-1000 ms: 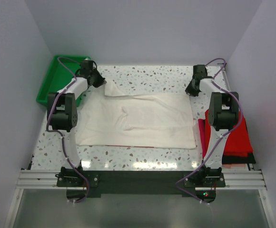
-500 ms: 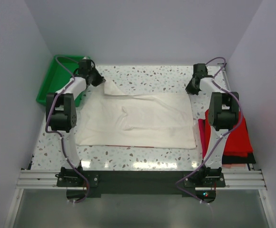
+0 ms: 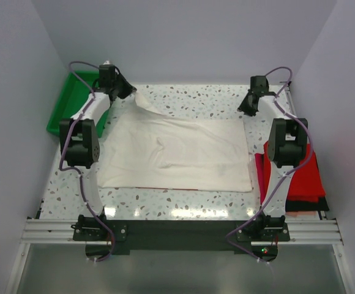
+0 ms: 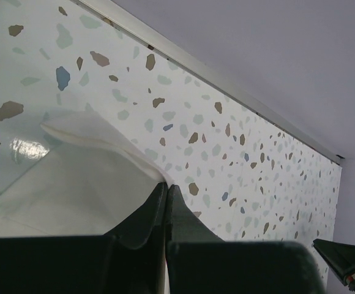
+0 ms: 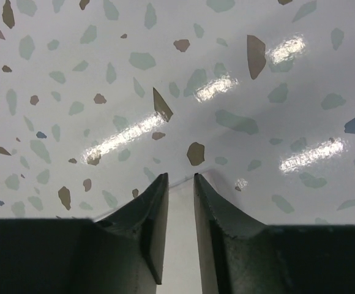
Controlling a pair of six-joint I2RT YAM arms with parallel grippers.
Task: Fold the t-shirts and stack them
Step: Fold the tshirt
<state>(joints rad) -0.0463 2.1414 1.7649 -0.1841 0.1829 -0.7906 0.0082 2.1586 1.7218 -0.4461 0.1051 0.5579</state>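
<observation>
While the L arm cuts across it, you get only part of the green tray at far left. L gripper is pinched tight on the far-left corner of the off-white shirt, which is spread flat mid-scene, print not visible. R gripper, jaws a narrow slit apart, hangs over the far-right corner; can't tell if it grips. Red shirts are partly under the R arm, w/ the black one barely peeking out. Vs a sec ago: L gripper higher & further back, corner lifted w/ it.

A robot lab cell: plain lavender walls rise close beyond the left gripper and right gripper, boxing a speckled tabletop edged by an aluminium rail.
</observation>
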